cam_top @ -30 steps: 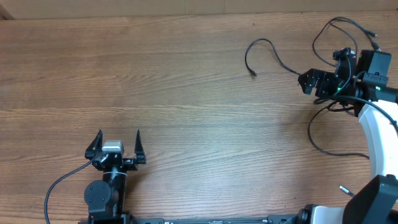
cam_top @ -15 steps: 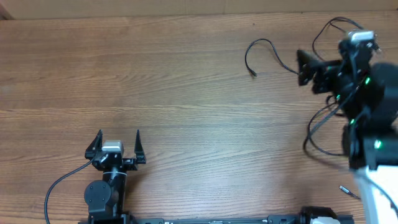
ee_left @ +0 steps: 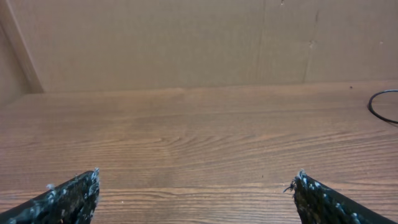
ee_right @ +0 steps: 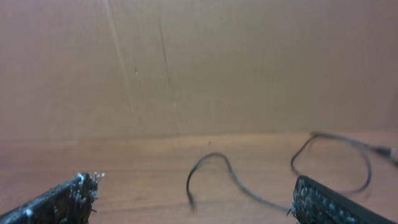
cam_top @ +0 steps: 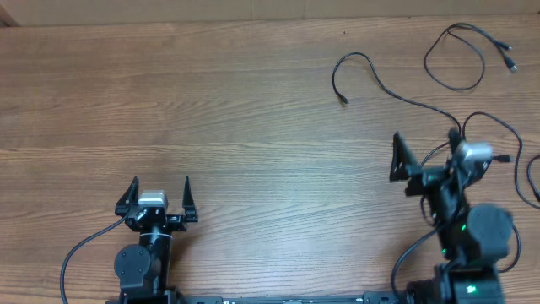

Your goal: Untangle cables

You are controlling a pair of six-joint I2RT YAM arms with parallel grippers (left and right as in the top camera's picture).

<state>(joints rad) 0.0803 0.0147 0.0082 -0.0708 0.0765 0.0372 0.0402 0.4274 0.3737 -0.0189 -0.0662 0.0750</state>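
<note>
Since a second ago the right arm (cam_top: 477, 232) has swung back from the far right corner of the wooden table (cam_top: 236, 127) toward its near edge. The right gripper (cam_top: 424, 150) is still moving, high above the table, with fingers spread wide and nothing between them, while the left gripper (cam_top: 160, 192) is unchanged at the near left, likewise spread and empty. The cables (cam_top: 396, 95) lie loose on the table's right half: one long strand curls from a plug near the middle toward the right gripper, a looped strand (cam_top: 425, 61) lies in the far right corner, and a short piece (cam_top: 529, 177) shows at the right edge.
</note>
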